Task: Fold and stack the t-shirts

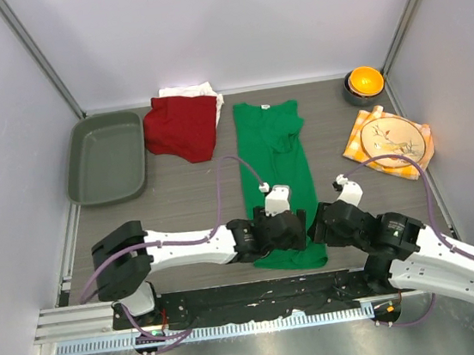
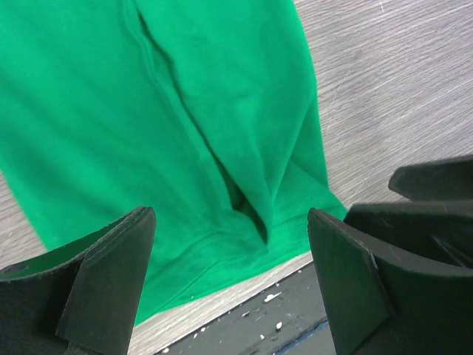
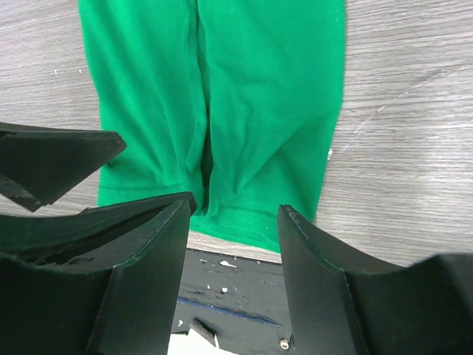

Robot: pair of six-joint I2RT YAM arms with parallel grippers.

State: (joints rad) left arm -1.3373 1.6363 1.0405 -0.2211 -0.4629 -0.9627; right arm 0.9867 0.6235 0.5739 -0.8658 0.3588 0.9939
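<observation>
Green t-shirt (image 1: 274,164) lies in a long narrow strip down the middle of the table (image 1: 179,202), hem at the near edge. Above that hem hover the left gripper (image 2: 229,218), spread wide, and the right gripper (image 3: 236,207), partly open, both empty. Behind, a red t-shirt (image 1: 181,128) overlaps a white t-shirt (image 1: 187,90).

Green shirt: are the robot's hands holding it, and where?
Nothing is held. The left gripper and right gripper are both open above the near hem of the green shirt.

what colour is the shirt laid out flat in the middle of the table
The shirt is bright green, clearest in the top view.
</observation>
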